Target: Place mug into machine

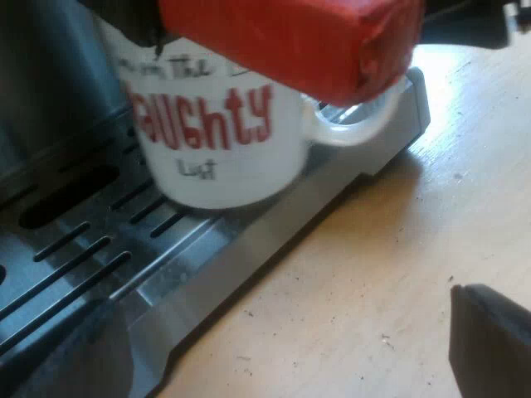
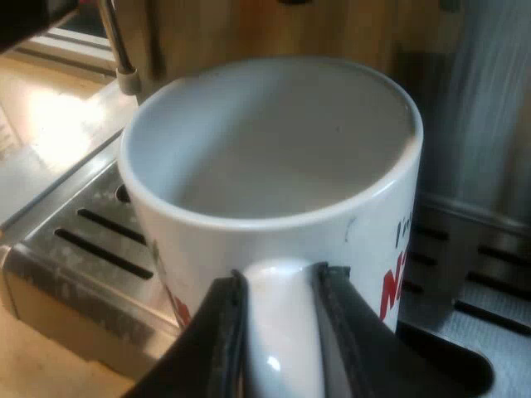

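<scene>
A white mug [image 1: 216, 133] with red lettering has its base at the slotted metal drip tray [image 1: 99, 249] of the espresso machine. The red part of my right gripper's arm [image 1: 299, 41] juts out in front of the mug's upper part in the left wrist view. My left gripper [image 1: 282, 356] hangs open over the tray's edge and the wooden table, a short way from the mug, with nothing between its fingers. In the right wrist view the mug [image 2: 274, 149] is empty. My right gripper [image 2: 278, 336] is shut on the mug's handle, one black finger [image 2: 220, 340] on each side of it.
The wooden tabletop [image 1: 398, 274] runs along the tray's outer edge. A thin metal steam wand [image 2: 116, 50] hangs beside the mug over the tray [image 2: 91, 240]. The machine's steel front [image 2: 481, 108] rises just behind the mug.
</scene>
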You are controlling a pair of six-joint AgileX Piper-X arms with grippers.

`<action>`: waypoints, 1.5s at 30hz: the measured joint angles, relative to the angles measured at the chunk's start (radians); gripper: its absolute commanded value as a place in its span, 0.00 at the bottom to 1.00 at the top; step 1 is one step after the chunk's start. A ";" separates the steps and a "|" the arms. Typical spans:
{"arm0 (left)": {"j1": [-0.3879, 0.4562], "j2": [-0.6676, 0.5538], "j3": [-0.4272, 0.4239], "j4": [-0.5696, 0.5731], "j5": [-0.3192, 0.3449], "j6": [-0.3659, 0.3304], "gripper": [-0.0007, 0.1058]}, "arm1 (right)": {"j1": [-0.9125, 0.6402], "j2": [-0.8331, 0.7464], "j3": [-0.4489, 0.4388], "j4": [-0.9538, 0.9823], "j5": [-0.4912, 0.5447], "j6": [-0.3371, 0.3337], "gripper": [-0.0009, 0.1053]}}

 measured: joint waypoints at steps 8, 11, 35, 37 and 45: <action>0.000 0.000 0.000 0.000 0.000 0.000 0.74 | 0.000 0.083 -0.061 -0.021 0.000 0.000 0.01; 0.000 0.000 0.000 0.000 0.000 0.000 0.74 | 0.000 0.090 -0.062 -0.024 0.000 0.000 0.01; 0.000 0.000 0.000 -0.006 0.000 0.000 0.74 | 0.014 -0.008 0.053 -0.037 0.034 0.055 0.59; 0.000 0.000 0.000 -0.006 0.000 0.000 0.74 | 0.024 -0.009 0.070 -0.041 0.034 0.050 0.59; 0.000 0.000 0.000 -0.024 0.000 -0.042 0.74 | 0.024 0.021 0.083 -0.074 0.038 0.005 0.59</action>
